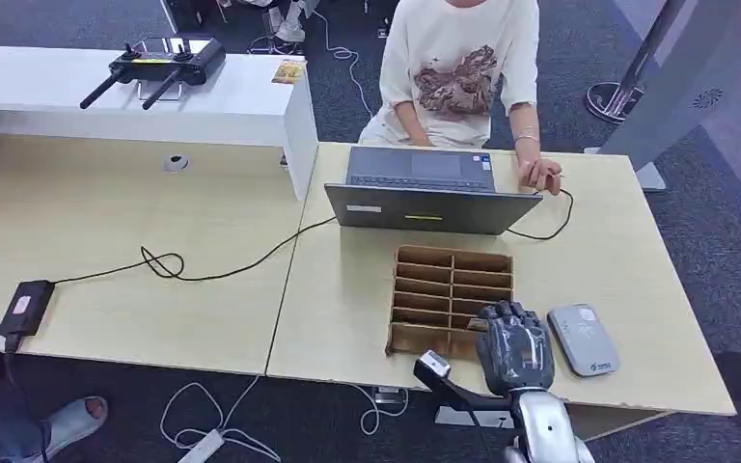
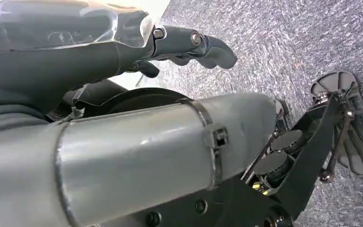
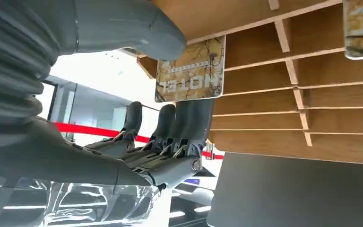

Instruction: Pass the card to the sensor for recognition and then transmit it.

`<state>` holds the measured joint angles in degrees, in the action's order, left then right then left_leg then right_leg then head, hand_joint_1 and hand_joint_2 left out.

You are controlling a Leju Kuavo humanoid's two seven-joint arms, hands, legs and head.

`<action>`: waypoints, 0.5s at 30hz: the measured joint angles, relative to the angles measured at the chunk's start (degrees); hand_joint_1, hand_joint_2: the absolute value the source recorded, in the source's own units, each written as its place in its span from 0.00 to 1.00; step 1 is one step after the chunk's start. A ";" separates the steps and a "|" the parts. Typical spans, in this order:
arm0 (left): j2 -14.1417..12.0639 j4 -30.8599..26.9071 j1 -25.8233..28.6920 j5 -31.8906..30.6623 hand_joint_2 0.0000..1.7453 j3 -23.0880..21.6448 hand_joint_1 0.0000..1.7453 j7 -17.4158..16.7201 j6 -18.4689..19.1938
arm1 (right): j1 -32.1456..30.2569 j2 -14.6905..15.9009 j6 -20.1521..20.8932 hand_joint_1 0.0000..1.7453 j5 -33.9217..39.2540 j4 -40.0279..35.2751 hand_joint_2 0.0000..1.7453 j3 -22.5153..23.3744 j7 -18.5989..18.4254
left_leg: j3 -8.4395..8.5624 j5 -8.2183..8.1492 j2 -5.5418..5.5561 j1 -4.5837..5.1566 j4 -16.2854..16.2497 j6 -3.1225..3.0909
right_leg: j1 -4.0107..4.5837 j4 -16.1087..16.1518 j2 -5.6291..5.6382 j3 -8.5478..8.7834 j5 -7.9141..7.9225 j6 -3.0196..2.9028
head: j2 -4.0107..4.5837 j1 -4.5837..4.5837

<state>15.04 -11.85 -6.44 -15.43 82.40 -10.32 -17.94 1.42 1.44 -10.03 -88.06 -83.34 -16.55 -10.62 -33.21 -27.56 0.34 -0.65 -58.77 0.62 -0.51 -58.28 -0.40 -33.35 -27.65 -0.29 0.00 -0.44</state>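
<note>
A hotel key card (image 3: 191,71) with a yellow leafy print is pinched between the thumb (image 3: 137,28) and fingers (image 3: 189,127) of my right hand (image 1: 514,352), right at the front of the wooden slotted card rack (image 1: 452,289). The card's far end is still against a slot of the rack (image 3: 264,109). A second card (image 3: 362,28) stands in another slot. The grey card sensor (image 1: 583,339) lies flat on the table just right of my hand. My left hand (image 2: 184,45) hangs low over the carpet, fingers loosely extended and holding nothing.
A grey laptop (image 1: 425,188) stands just behind the rack, with a person (image 1: 463,68) seated at it, one hand on the table. A black cable (image 1: 222,265) and power brick (image 1: 25,307) lie to the left. A remote controller (image 1: 159,60) rests on the white shelf (image 1: 232,106).
</note>
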 joint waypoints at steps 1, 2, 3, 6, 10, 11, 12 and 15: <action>0.00 0.00 0.00 -0.06 0.00 -0.02 0.00 0.00 0.00 | -0.04 0.00 0.04 0.67 0.00 0.00 1.00 0.00 -0.04 | 0.00 0.00 0.00 0.00 0.00 0.00 | 0.00 0.00 0.00 0.00 0.00 0.00 | 0.00 0.00; 0.00 0.00 0.00 -0.15 0.00 -0.04 0.00 0.00 0.00 | -0.08 0.00 0.09 0.70 0.00 0.00 1.00 0.00 -0.11 | 0.00 0.00 0.00 0.00 0.00 0.00 | 0.00 0.00 0.00 0.00 0.00 0.00 | 0.00 0.00; 0.00 0.00 0.00 -0.26 0.00 -0.06 0.00 -0.02 0.00 | -0.09 0.00 0.22 0.71 -0.02 0.00 1.00 0.00 -0.13 | 0.00 0.00 0.00 0.00 0.00 0.00 | 0.00 0.00 0.00 0.00 0.00 0.00 | 0.00 0.00; 0.00 0.00 -0.01 -0.65 0.00 -0.26 0.00 -0.30 -0.09 | -0.09 0.00 0.50 0.81 -0.04 0.00 1.00 0.00 -0.11 | 0.00 0.00 0.00 0.00 0.00 0.00 | 0.00 0.00 0.00 0.00 0.00 0.00 | 0.00 0.00; 0.02 0.00 -0.10 -1.57 0.00 -0.72 0.00 -0.98 -0.52 | -0.05 0.00 0.55 0.92 -0.07 0.09 1.00 0.00 0.30 | 0.00 0.00 0.00 0.00 0.00 0.00 | 0.00 0.00 0.00 0.00 0.00 0.00 | 0.00 0.00; 0.02 0.00 -0.10 -1.86 0.00 -1.00 0.00 -1.16 -0.57 | -0.01 0.00 0.52 0.92 -0.07 0.17 1.00 0.00 0.50 | 0.00 0.00 0.00 0.00 0.00 0.00 | 0.00 0.00 0.00 0.00 0.00 0.00 | 0.00 0.00; 0.02 0.00 -0.10 -1.97 0.00 -1.25 0.00 -1.29 -0.59 | 0.07 0.00 0.48 0.94 -0.09 0.24 1.00 0.00 0.55 | 0.00 0.00 0.00 0.00 0.00 0.00 | 0.00 0.00 0.00 0.00 0.00 0.00 | 0.00 0.00; 0.04 0.00 -0.13 -2.43 0.00 -1.60 0.00 -1.62 -0.61 | 0.29 0.00 0.46 0.98 -0.09 0.39 1.00 0.00 0.68 | 0.00 0.00 0.00 0.00 0.00 0.00 | 0.00 0.00 0.00 0.01 0.00 0.00 | 0.00 0.00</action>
<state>15.08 -11.85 -6.57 -17.86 80.80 -11.93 -18.56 1.71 1.44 -9.57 -88.15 -82.95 -16.55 -9.94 -33.21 -27.56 0.34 -0.65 -58.77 0.61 -0.51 -58.28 -0.40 -33.34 -27.65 -0.29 0.00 -0.44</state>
